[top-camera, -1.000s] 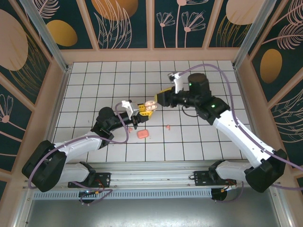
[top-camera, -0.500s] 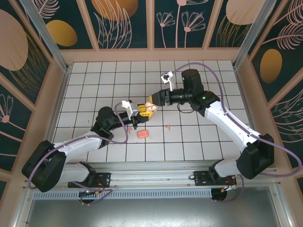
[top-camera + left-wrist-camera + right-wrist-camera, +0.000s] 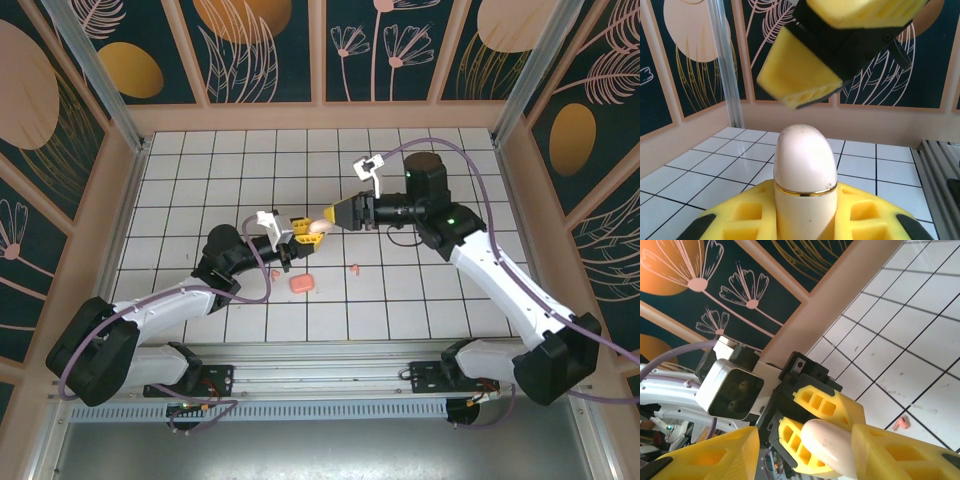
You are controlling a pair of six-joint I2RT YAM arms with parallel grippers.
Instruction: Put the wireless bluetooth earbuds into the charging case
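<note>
Two tiny pink earbuds lie on the white-tiled desk (image 3: 200,180), near the coral-pink box (image 3: 301,283), one to its right and one to its left as we look down from above. Beyond the box, toward the back wall, we see the cream capsule-shaped case (image 3: 316,228) (image 3: 803,170) raised off the desk, a thin gold band ringing its middle. The left end effector (image 3: 306,231) is clenched on the case's lower half, yellow fingers (image 3: 867,217) pressed to either side, the rounded top pointing outward. Facing it from the far side of the box, the right end effector (image 3: 334,214) (image 3: 805,455) is released, its yellow fingers spread wide on either side of the case's tip.
</note>
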